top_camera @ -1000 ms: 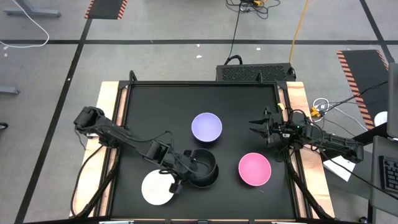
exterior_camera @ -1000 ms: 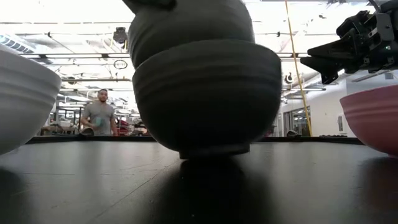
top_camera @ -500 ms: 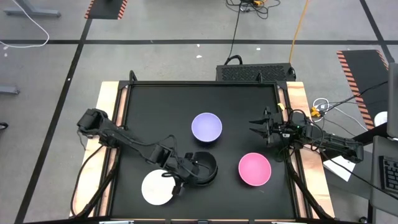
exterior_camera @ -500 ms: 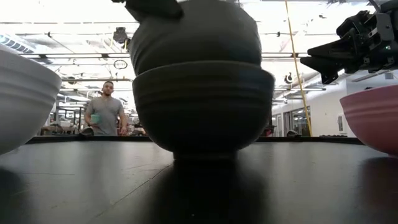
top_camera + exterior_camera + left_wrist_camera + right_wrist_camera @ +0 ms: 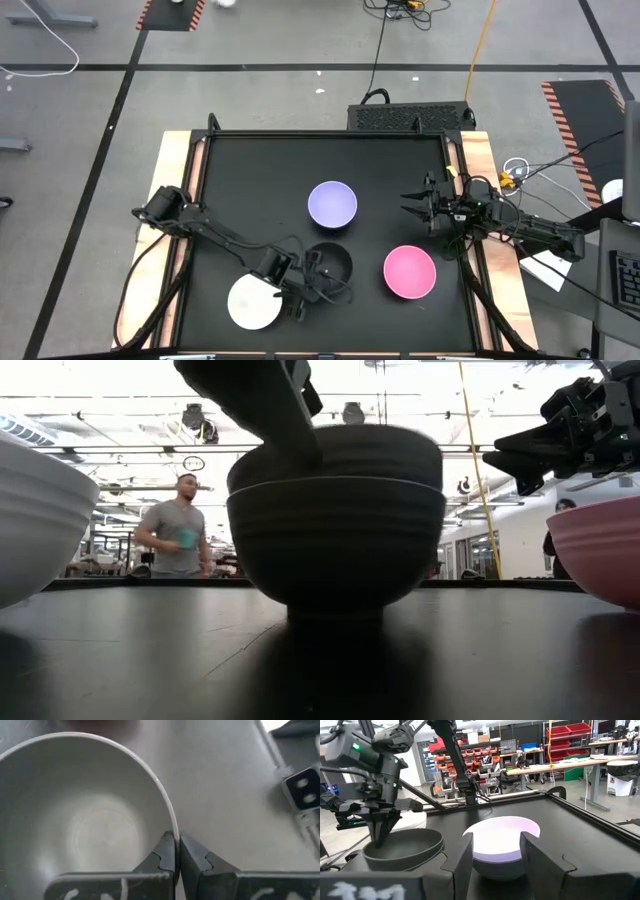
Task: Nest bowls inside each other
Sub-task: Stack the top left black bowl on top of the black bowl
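A black bowl sits nested in a second black bowl, which stands on its foot on the table near the near edge; a third black one does not show. My left gripper is shut on the upper bowl. The white bowl stands left of the stack and the pink bowl right of it. The lavender bowl stands at mid-table. My right gripper hovers open by the table's right edge, level, facing the lavender bowl. My left gripper pinches the upper black bowl's rim on its near side, one finger inside the bowl and one outside. The fingers come from above, pointing down. The bowl sits level, sunk into the lower black bowl, only its rim band showing above it.
The black table top has a raised rim all round, with wooden boards either side. Free room lies in the far half of the table. A person walks in the room beyond. A black box sits behind the far edge.
My left gripper has moved down and toward the near edge, still shut on the upper black bowl. That bowl, tilted and riding high a second ago, has sunk into the lower black bowl and levelled out.
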